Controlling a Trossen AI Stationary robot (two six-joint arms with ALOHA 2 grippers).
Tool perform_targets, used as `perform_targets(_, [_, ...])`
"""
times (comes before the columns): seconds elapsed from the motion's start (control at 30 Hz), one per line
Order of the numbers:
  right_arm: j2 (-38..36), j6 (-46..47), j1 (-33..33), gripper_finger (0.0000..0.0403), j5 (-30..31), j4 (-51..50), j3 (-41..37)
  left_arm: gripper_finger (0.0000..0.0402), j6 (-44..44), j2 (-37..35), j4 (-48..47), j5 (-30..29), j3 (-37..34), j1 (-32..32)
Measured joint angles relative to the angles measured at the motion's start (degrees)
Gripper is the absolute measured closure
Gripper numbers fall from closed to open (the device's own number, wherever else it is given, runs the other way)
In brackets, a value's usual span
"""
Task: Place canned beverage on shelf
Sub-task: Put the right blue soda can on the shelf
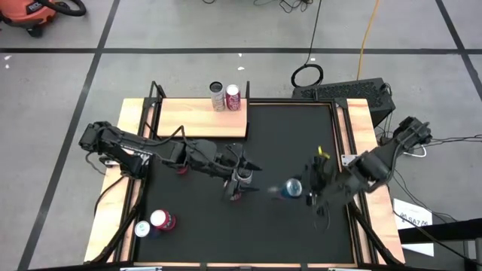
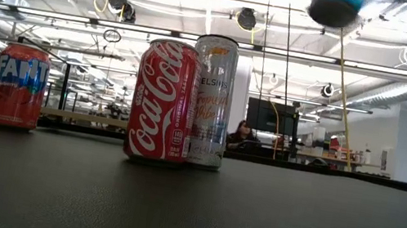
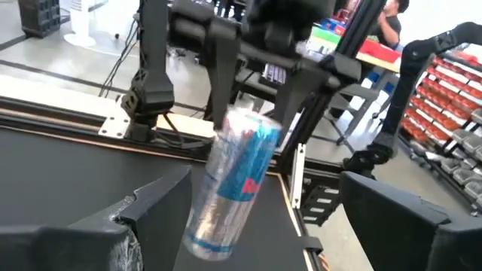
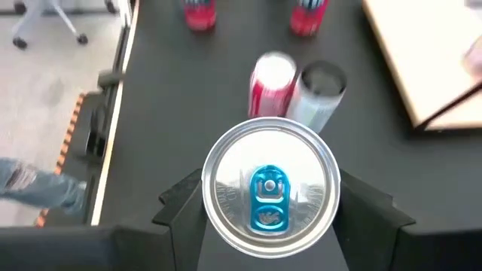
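Observation:
My right gripper (image 1: 300, 190) is shut on a blue and silver can (image 4: 271, 188) and holds it above the black mat, right of the table's middle. The can also shows in the left wrist view (image 3: 233, 181) and at the top of the low view (image 2: 336, 4). My left gripper (image 3: 271, 226) is open and empty at the table's middle, left of the can, which lies beyond its fingers. The wooden shelf (image 1: 197, 119) stands at the far left. A silver can (image 1: 218, 96) and a red can (image 1: 233, 96) stand upright on its far right corner. My right gripper pinches the blue can's upper end (image 3: 245, 124) between its two fingers (image 4: 181, 203), one on each side wall just under the top rim. The fingers come from above, slanting from the table's right. The can hangs below them, tilted and clear of the mat.
A Coca-Cola can (image 2: 162, 101) and a tall silver can (image 2: 209, 103) stand side by side on the mat under my left gripper. A Fanta can (image 2: 17, 87) stands to their left. Two more cans (image 1: 154, 223) stand near the near left corner.

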Motion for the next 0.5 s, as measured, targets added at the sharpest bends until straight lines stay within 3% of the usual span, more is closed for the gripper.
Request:
perform_targets(0.13, [-0.02,-6.58,-4.21,0.0184,-0.78,2.08,3.44,0.0062,0.00,0.00,0.83,0.20,0.00,-0.17])
perform_targets(0.33, [0.07,-13.71,-10.05,0.0184,-6.49,7.89,4.89,0.0009,1.41,0.02,1.25,0.09,0.02,1.16])
perform_targets(0.5, [1.04,-17.45,-13.92,0.0184,-10.13,12.57,4.95,0.0011,1.81,0.04,-0.22,-1.07,0.04,2.96])
